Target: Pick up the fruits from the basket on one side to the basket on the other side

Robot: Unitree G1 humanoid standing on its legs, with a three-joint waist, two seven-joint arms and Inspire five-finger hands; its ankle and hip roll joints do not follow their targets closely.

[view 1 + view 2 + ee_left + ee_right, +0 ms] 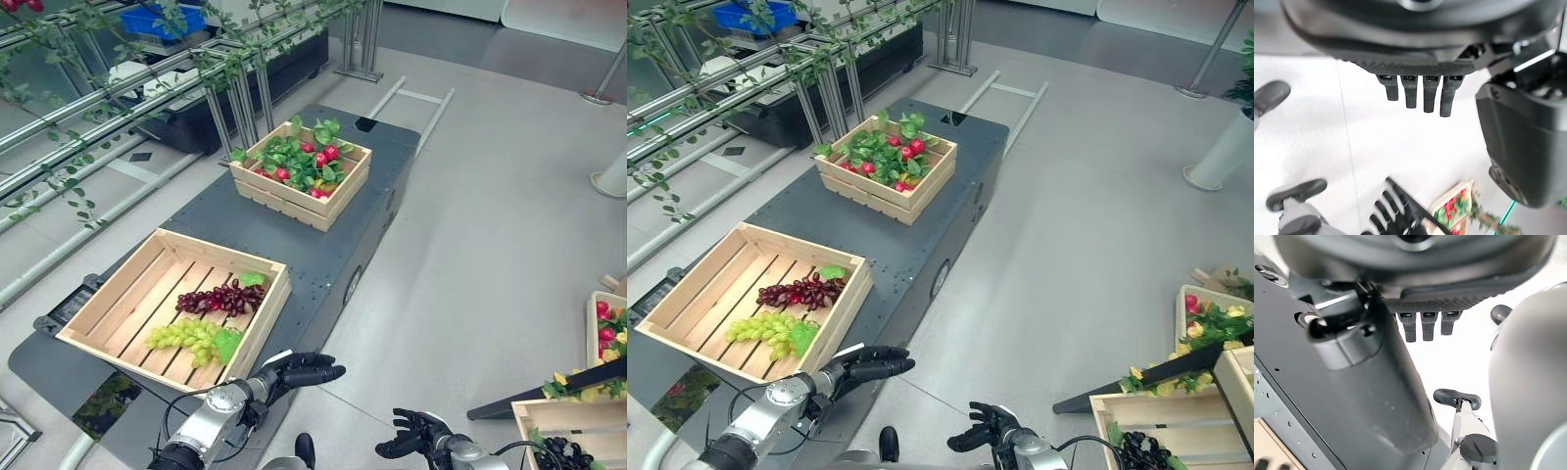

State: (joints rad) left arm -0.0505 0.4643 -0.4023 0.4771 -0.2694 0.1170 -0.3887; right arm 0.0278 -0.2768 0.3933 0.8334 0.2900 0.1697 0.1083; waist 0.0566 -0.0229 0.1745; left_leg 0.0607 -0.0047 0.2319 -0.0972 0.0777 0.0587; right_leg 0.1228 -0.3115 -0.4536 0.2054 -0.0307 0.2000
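Currently both my left hand and right hand hang empty, fingers relaxed; reaching for the purple grapes, I risk snagging the near crate wall.

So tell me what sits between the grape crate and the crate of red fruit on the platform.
Nothing: in the left eye view bare dark platform separates the grape crate from the red fruit crate.
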